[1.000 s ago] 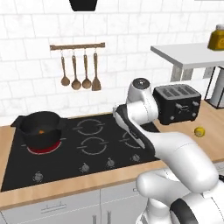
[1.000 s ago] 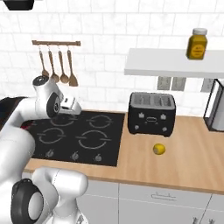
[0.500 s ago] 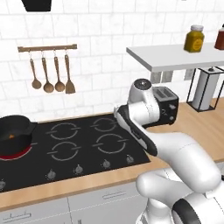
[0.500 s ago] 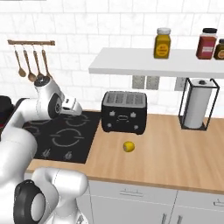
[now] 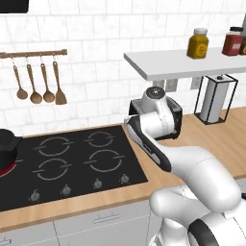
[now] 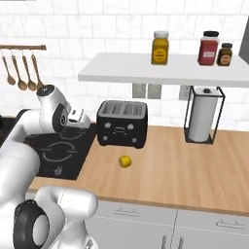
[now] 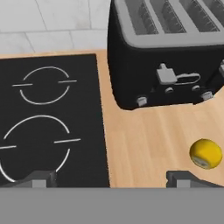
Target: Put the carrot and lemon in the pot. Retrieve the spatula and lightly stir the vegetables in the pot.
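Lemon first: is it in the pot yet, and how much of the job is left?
Only the carrot is in the pot yet. The lemon lies on the wooden counter in front of the black toaster. The pot sits on the stovetop, far from the lemon. The open pincer holds nothing. Left: fetch the lemon, then stir with the spatula.

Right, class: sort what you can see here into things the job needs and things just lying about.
Belongs to the job:
- lemon, on the wooden counter in front of the toaster
- pot, at the hob's left edge
- gripper, open, above the counter
- spatula, hanging on the wall

Just lying about:
- toaster
- paper towel holder
- jars on the shelf
- other hanging wooden utensils
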{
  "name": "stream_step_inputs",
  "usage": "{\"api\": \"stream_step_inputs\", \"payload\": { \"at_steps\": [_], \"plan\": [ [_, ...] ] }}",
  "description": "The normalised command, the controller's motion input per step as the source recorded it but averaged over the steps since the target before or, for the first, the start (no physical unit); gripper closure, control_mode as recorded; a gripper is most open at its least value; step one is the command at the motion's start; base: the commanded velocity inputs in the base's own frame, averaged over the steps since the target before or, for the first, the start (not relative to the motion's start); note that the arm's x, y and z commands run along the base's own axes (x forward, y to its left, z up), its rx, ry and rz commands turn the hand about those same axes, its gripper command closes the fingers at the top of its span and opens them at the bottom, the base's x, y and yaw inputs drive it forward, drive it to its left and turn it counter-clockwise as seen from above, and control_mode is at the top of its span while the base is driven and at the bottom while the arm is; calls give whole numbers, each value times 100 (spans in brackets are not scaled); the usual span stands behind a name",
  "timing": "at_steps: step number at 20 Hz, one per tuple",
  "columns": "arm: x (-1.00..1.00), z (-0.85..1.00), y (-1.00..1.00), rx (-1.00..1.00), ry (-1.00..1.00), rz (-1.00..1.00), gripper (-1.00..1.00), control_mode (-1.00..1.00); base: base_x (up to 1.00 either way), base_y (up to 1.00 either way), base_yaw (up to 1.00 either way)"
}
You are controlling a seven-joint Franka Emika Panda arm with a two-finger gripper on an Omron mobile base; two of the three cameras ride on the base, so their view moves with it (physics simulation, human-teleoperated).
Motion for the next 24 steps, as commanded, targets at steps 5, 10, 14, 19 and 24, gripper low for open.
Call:
{"api": "stream_step_inputs", "payload": {
  "at_steps": [5, 10, 14, 19, 24],
  "plan": [
    [0, -1, -11, 4, 0, -1, -100, -100, 0, -22, -1],
    [0, -32, -37, 12, 0, -9, -100, -100, 0, 0, 0],
    [4, -39, -54, 14, 5, -16, -100, -100, 0, 0, 0],
    [0, -27, -51, 9, 5, -13, -100, -100, 0, 0, 0],
    [0, -18, -69, 6, 4, -6, -100, -100, 0, 0, 0]
  ]
}}
